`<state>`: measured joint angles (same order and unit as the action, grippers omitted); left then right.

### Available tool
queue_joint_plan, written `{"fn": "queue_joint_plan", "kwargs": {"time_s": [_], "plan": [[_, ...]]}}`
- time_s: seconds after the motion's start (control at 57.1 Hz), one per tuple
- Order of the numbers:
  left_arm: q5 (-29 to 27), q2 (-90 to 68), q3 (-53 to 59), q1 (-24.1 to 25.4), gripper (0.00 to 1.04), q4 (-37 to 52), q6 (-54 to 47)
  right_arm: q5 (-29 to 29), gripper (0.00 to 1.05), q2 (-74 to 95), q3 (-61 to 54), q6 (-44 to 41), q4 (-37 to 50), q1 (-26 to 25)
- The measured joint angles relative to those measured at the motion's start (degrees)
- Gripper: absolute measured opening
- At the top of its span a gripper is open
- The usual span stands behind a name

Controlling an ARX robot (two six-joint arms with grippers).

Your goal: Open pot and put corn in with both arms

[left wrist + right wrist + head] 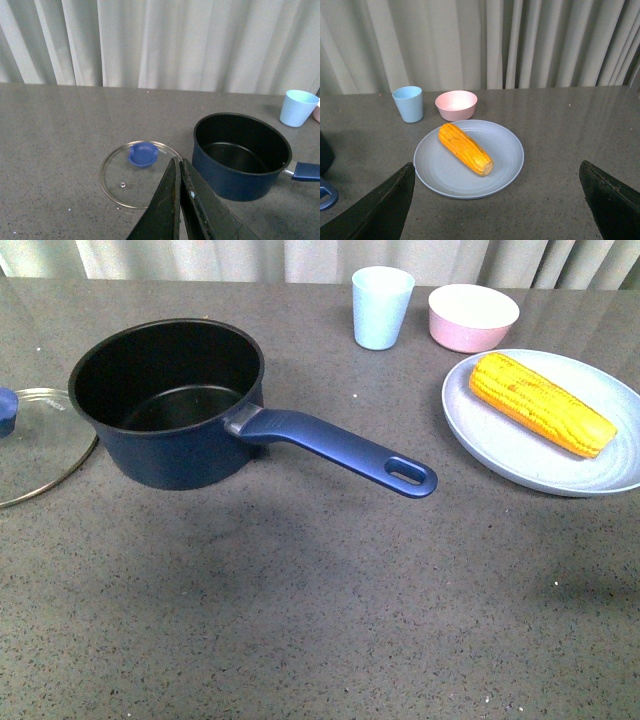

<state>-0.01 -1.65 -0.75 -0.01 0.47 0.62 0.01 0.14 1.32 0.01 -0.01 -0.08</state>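
Right gripper gapes wide facing the corn, upper right of the front view, slanting down-right; left gripper pinched closed.

Looks like a staged kitchen test bench: grey speckled counter, pale curtain far behind, pot, plate, cup.
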Motion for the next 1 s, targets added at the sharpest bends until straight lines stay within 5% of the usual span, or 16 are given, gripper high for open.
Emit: {"fn": "queue_joint_plan", "kwargs": {"time_s": [0.543,0.719,0.999], "plan": [[0.00,0.79,-0.02,0.00,0.02,-0.48,0.00,0.00,0.96,0.02,0.02,0.00,0.00,0.00],[0.00,0.79,-0.02,0.00,0.28,-0.48,0.00,0.00,0.96,0.02,0.02,0.00,0.00,0.00],[0.00,0.79,-0.02,0.00,0.88,-0.48,0.00,0.00,0.96,0.02,0.00,0.00,0.00,0.00]]}}
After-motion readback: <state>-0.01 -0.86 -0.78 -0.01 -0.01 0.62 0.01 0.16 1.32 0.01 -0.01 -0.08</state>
